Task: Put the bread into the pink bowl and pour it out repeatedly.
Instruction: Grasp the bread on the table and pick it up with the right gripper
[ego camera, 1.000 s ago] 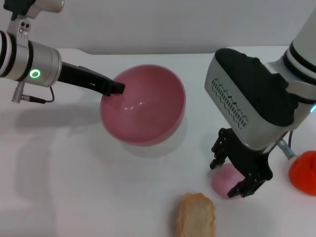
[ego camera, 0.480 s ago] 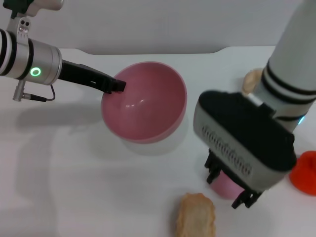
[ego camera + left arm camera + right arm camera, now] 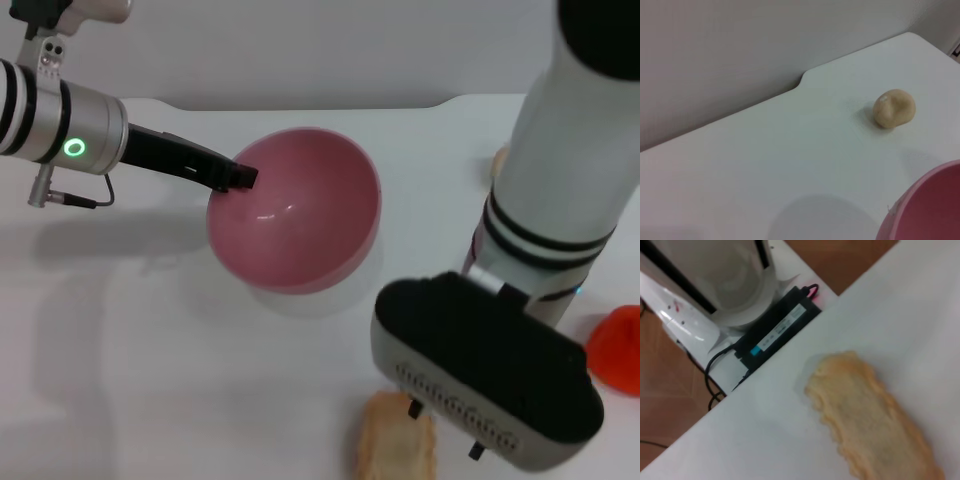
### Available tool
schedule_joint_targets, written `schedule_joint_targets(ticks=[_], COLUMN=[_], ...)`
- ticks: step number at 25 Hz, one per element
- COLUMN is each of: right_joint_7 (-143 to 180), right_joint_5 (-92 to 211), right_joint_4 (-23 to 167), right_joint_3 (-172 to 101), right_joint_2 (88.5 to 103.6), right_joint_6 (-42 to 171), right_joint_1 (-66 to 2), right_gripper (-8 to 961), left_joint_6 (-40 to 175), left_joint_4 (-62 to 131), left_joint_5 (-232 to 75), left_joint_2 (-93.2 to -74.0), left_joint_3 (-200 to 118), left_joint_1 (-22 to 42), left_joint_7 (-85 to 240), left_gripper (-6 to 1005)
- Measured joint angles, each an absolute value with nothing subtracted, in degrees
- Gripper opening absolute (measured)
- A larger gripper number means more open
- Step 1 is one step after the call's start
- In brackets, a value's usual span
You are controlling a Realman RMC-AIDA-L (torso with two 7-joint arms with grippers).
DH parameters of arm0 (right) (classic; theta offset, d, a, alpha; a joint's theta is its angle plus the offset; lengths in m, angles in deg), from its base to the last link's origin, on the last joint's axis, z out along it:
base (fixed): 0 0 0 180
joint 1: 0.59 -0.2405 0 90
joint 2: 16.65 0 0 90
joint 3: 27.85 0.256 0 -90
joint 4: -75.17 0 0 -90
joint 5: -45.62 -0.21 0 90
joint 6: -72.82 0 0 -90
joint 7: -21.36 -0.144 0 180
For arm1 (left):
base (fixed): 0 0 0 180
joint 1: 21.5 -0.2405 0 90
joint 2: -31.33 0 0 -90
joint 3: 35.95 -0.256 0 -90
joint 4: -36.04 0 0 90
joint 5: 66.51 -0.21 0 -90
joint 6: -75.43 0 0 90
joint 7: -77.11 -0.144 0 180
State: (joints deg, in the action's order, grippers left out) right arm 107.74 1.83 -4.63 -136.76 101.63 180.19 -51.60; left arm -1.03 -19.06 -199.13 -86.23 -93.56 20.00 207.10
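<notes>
The pink bowl [image 3: 300, 215] is tilted, its opening facing the front, and is held off the table by my left gripper [image 3: 236, 178], which is shut on its far-left rim. A slice of that rim [image 3: 935, 210] shows in the left wrist view. The bread [image 3: 392, 440] lies tan side up near the table's front edge, and shows at the lower right of the right wrist view [image 3: 875, 415]. My right gripper [image 3: 443, 428] hangs just above the bread's right end. Only its two dark fingertips show below the wrist housing, standing apart.
A small beige knotted lump [image 3: 894, 108] sits at the back right, mostly behind my right arm in the head view [image 3: 497, 160]. A red object [image 3: 615, 350] lies at the far right. The table's front edge [image 3: 765, 375] runs right beside the bread.
My right arm has swung forward and to the left, away from the small pink dome and over the bread, and its housing now covers the dome. The left gripper and bowl have barely moved.
</notes>
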Motion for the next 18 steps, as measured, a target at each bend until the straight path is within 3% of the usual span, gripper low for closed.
schedule_joint_targets(ticks=[18], right_joint_7=[113.5], right_joint_5=[0.4], right_joint_4=[-3.5], right_joint_3=[-143.6], right_joint_2=[102.49], right_joint_6=[176.8], right_joint_1=[-50.0], right_gripper=[605], left_joint_6=[-1.5], left_joint_4=[-19.6], left_joint_5=[-198.9], left_joint_2=[-86.34], left_joint_3=[-93.9], left_joint_1=[19.7], left_joint_7=[207.2], left_gripper=[44])
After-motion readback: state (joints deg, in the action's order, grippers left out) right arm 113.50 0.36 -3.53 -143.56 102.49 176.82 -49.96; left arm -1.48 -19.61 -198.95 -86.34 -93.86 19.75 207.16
